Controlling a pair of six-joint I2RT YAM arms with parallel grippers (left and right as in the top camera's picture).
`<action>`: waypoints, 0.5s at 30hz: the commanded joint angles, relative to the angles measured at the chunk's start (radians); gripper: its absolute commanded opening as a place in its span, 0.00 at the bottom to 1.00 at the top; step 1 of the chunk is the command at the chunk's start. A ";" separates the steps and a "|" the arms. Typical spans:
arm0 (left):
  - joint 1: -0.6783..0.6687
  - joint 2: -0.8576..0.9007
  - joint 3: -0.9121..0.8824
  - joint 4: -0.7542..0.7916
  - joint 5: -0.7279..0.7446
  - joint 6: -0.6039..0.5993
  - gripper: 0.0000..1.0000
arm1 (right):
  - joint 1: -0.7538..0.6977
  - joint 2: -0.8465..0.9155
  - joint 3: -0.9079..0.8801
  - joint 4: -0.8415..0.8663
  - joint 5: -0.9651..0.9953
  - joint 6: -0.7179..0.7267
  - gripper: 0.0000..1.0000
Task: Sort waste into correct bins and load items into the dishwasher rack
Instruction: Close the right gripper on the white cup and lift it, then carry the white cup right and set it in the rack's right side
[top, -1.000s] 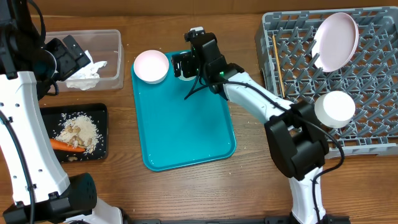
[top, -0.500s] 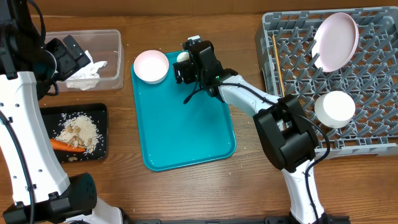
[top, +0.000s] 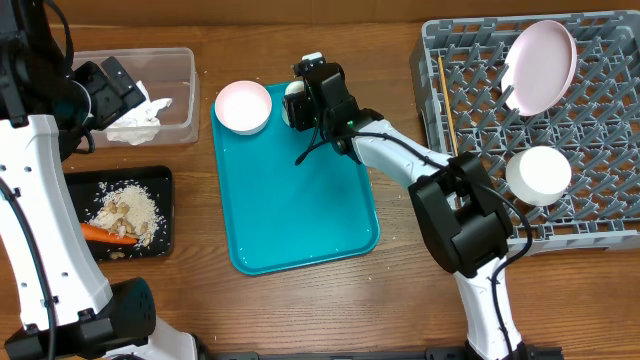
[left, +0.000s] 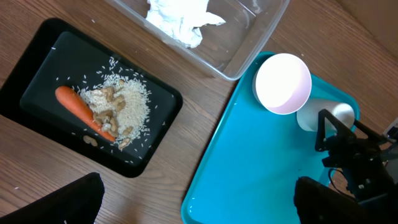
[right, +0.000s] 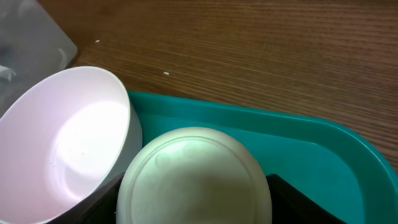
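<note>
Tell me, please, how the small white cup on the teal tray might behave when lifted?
The cup looks glossy, so it may slip in the right gripper. It seems rigid and probably light. It sits close beside the bowl, so dragging could bump that.

A white cup (right: 194, 177), base showing, between dark fingers (right: 298, 205), just beside pinkish bowl (right: 59, 146) on teal tray (right: 298, 146).

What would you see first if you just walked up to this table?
The big teal tray in the middle, where the right pincer reaches around a small white cup beside a pinkish bowl. Then the bright orange carrot on rice in the black tray at the left.
</note>
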 joint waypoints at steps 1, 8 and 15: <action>0.004 0.000 0.000 -0.002 -0.010 -0.010 1.00 | -0.014 -0.097 0.003 -0.038 -0.001 0.004 0.61; 0.004 0.000 0.000 -0.002 -0.010 -0.010 1.00 | -0.121 -0.357 0.003 -0.174 -0.001 0.028 0.59; 0.004 0.000 0.000 -0.002 -0.010 -0.010 1.00 | -0.426 -0.645 0.003 -0.376 0.000 0.029 0.59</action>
